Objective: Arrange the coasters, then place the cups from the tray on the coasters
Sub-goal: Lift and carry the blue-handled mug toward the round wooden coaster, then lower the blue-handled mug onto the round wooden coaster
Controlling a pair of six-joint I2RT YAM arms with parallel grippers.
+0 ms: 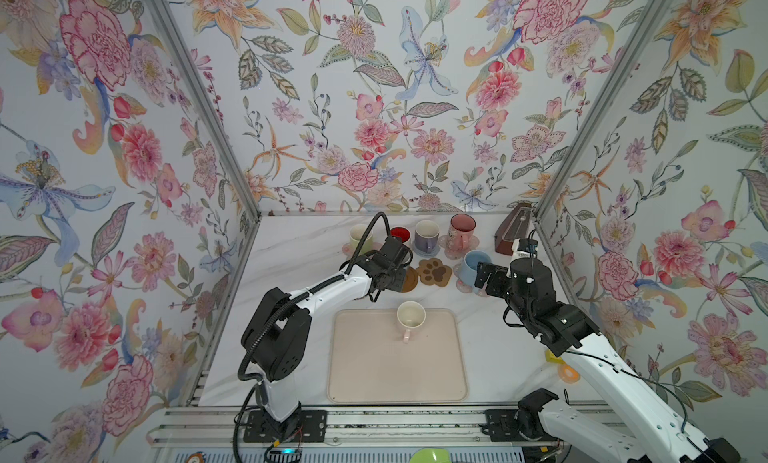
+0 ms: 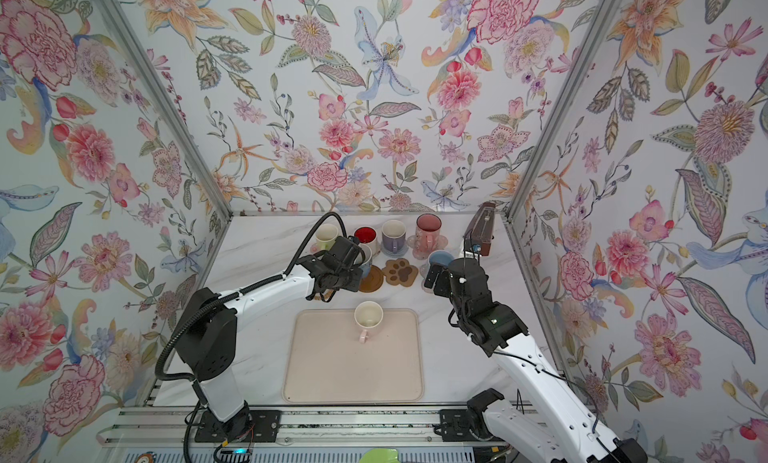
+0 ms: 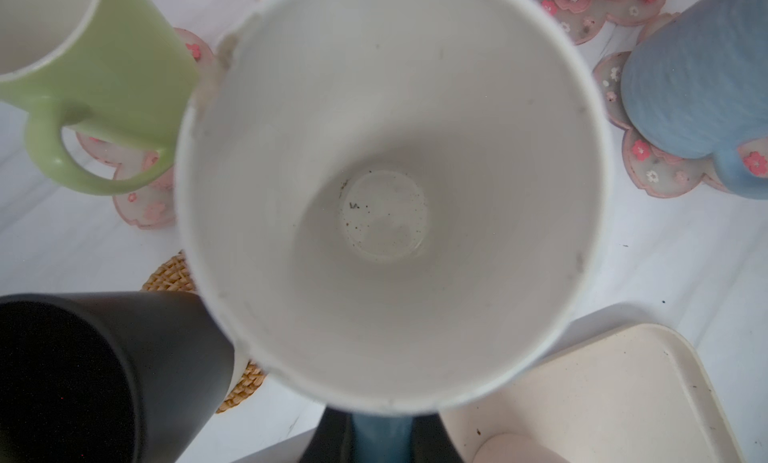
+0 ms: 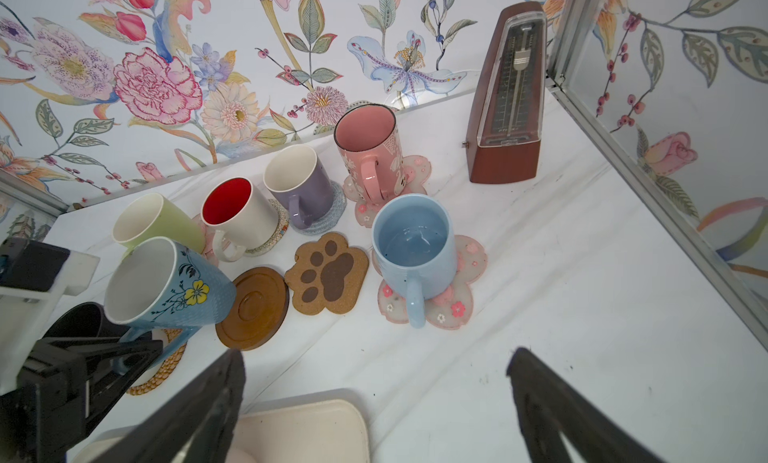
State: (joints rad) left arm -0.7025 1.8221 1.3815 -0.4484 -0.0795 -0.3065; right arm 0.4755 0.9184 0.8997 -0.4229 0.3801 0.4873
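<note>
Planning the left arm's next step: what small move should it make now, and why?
Probably level the blue flowered mug and lower it onto the brown disc coaster: the left gripper grips its handle, and the mug hangs tilted beside that bare disc.

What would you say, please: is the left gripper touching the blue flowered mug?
Touching. The left wrist view shows the left gripper shut on the handle of the blue flowered mug, with its dark jaws against both sides.
</note>
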